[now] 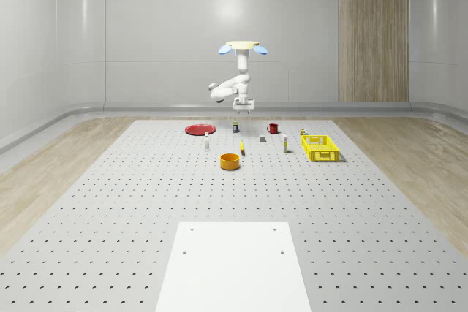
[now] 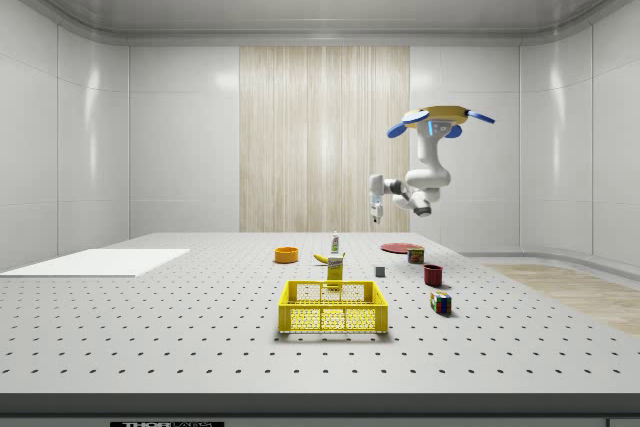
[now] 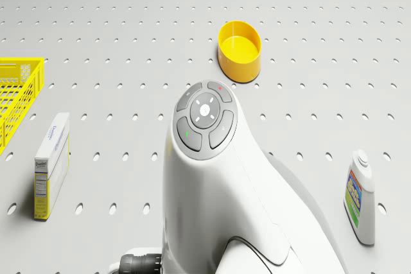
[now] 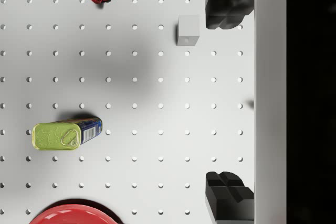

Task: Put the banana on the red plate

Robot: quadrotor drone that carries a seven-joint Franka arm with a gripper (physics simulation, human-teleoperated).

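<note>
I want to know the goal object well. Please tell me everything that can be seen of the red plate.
The red plate is a round, shallow dish with a glossy, plastic-looking surface and a raised rim. It lies flat on the perforated table, at the far end toward the whole-scene view's left. Nothing lies on it and nothing touches it. A green-lidded can lies close beside it. The drone hovers nearby, its pincer hanging in the air off the plate's side.
</note>
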